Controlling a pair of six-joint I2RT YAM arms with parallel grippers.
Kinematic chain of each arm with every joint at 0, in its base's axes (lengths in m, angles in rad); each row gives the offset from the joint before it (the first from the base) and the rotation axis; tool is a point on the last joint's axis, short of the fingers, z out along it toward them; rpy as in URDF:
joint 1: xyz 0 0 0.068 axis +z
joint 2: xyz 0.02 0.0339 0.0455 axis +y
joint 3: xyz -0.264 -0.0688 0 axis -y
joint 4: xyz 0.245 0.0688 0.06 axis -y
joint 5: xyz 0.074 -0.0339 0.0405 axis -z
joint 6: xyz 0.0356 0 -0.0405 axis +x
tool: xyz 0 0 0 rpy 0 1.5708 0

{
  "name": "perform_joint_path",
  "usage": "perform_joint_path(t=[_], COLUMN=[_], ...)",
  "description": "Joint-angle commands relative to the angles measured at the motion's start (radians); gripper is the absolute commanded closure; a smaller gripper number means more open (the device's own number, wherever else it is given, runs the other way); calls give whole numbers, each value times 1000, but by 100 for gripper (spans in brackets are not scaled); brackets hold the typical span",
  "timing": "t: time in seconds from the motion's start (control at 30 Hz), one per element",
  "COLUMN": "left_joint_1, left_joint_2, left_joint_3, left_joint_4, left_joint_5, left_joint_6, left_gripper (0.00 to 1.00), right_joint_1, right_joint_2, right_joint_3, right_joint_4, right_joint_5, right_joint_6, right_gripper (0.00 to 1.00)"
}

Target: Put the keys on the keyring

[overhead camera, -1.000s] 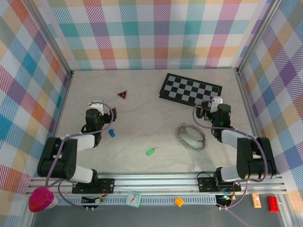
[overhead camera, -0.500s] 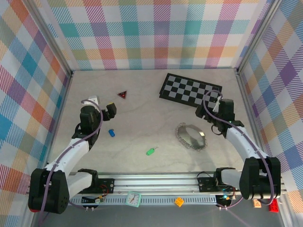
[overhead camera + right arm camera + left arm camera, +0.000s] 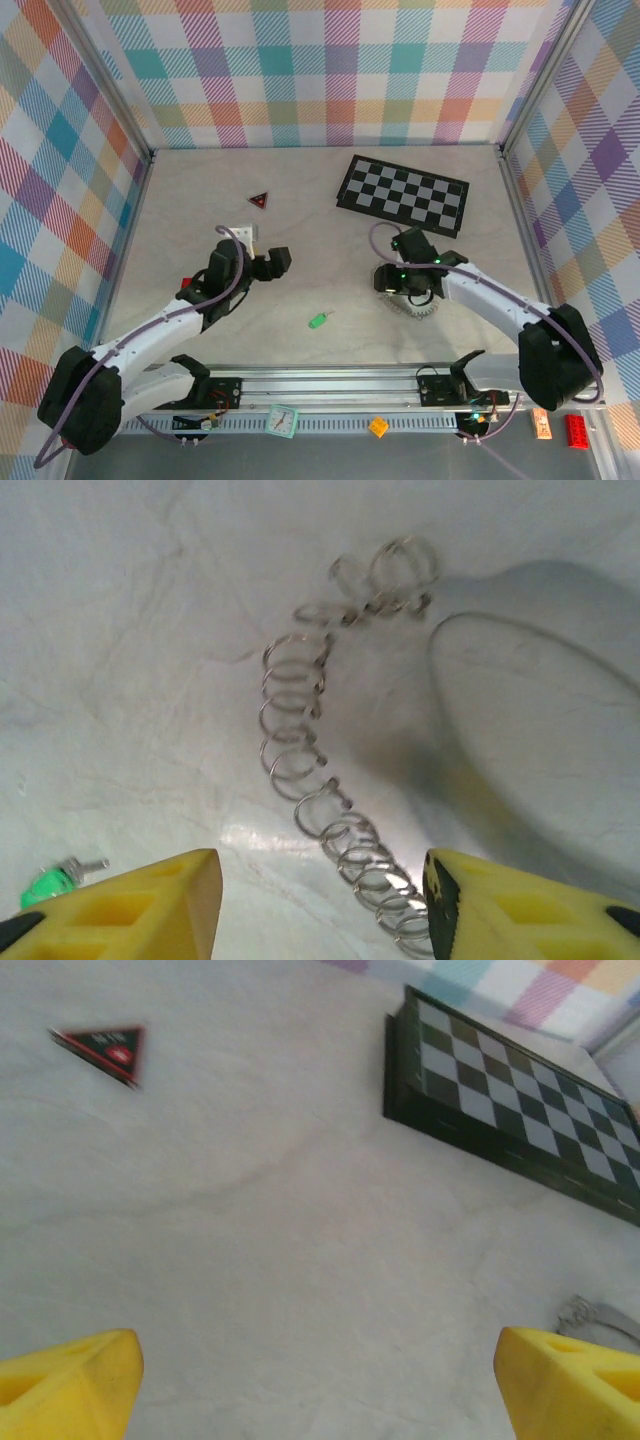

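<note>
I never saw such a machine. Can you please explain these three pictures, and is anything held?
These are two robot arms, each ending in a two-finger gripper. One picture looks down from above; the other two come from wrist cameras, so the yellow tips are fingers. On the table lie a chain ring, a green key, a red triangle and a checkerboard. The left gripper is open over bare table; the right gripper is open over the chain ring. Nothing is held.

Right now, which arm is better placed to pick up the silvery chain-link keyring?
Right. Its open jaws hang directly over the silvery chain-link keyring, whose links lie between its yellow fingertips. The left arm's jaws hang over bare table, with the keyring off to their right.
</note>
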Motion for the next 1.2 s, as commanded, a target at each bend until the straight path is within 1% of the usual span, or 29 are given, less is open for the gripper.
perform_joint_path(t=[0.0,0.1,0.2,0.33,0.43,0.53,0.7,0.87,1.0,1.17], left_joint_1=[-72,-127,-174,-211,-227,-232,-234,-236,-236,-237], left_joint_2=[21,56,101,142,156,155,149,133,120,108], left_joint_3=[-15,-7,20,51,64,70,70,65,57,53], left_joint_4=[33,52,41,23,24,24,24,15,9,1], left_joint_5=[-74,-89,-110,-134,-140,-148,-159,-165,-177,-182], left_joint_6=[-88,-111,-113,-113,-113,-110,-104,-104,-106,-106], left_gripper=[10,11,11,10,10,10,10,10,10,10], right_joint_1=[19,20,21,20,19,20,19,19,19,19], right_joint_2=[60,125,205,293,347,377,418,458,477,497], right_joint_3=[50,90,149,220,265,295,334,364,376,390], right_joint_4=[-64,-47,-37,-38,-51,-64,-84,-103,-108,-120], right_joint_5=[120,171,219,312,346,353,344,341,337,341], right_joint_6=[48,43,12,-44,-101,-149,-196,-212,-216,-218], right_gripper=[50,54,57,62,66,70,72,74,80,80])
